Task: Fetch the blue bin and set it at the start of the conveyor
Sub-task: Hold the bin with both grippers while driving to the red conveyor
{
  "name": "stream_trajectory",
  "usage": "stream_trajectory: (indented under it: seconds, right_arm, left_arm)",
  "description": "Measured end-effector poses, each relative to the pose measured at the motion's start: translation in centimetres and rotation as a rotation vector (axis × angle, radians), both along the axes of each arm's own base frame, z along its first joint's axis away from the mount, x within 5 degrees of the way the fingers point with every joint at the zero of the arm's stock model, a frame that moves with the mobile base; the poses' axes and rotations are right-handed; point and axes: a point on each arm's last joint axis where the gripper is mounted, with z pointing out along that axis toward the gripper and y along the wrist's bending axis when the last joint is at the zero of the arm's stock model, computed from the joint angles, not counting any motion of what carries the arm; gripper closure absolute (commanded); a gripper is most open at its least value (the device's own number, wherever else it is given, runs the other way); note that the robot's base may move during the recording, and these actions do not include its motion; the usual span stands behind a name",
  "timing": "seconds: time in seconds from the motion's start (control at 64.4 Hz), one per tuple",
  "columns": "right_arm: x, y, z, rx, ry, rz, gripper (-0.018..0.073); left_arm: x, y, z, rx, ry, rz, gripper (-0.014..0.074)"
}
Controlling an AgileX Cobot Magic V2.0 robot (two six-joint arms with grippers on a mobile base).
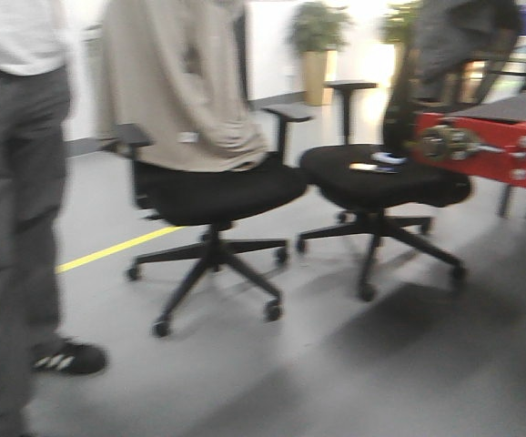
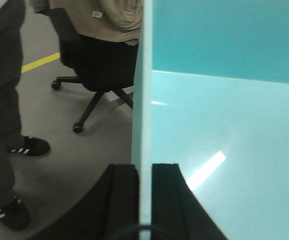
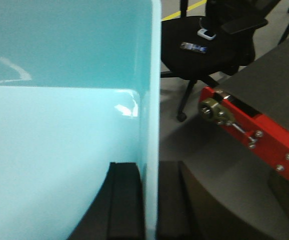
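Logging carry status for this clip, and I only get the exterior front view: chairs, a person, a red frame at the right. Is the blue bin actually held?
Observer: Yes. The left wrist view shows the left pincer clamped over a wall of the blue bin, one finger inside and one outside.
Operator: And the right arm?
Observer: The right pincer grips the bin's other side wall the same way.
Operator: Is it over the belt?
Observer: No. In the right wrist view the conveyor start lies to the bin's right, with floor showing between them.
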Motion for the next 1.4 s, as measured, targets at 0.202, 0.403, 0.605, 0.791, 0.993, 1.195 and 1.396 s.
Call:
stream_trajectory:
  seconds: [0.202, 0.403, 0.605, 0.791, 0.993, 1.195, 1.396]
  right_arm:
    - [-0.06, 0.16, 0.0, 0.0, 0.0, 0.005, 0.0718]
    - [-0.06, 0.14, -0.01, 0.0, 0.002, 0.004, 0.0718]
    - [-0.07, 0.13, -0.03, -0.001, 0.003, 0.004, 0.0718]
    - [-0.07, 0.12, -0.02, -0.002, 0.003, 0.003, 0.0718]
    - [-0.07, 0.12, -0.02, -0.002, 0.003, 0.003, 0.0718]
    - [-0.07, 0.12, -0.02, -0.002, 0.003, 0.003, 0.0718]
    - [-0.07, 0.12, -0.02, -0.002, 0.003, 0.003, 0.0718]
  left_arm:
    - [0.01, 0.03, 0.01, 0.003, -0.002, 0.002, 0.0708]
    - [0.01, 0.05, 0.02, 0.005, -0.002, 0.003, 0.0708]
    - [0.01, 0.05, 0.02, 0.005, -0.002, 0.003, 0.0708]
    - [0.02, 0.04, 0.03, 0.004, -0.004, 0.002, 0.0708]
    - [0.02, 0.04, 0.03, 0.004, -0.004, 0.002, 0.0708]
    - [0.02, 0.04, 0.03, 0.004, -0.004, 0.002, 0.0708]
    - [0.02, 0.04, 0.03, 0.004, -0.004, 0.002, 0.0708]
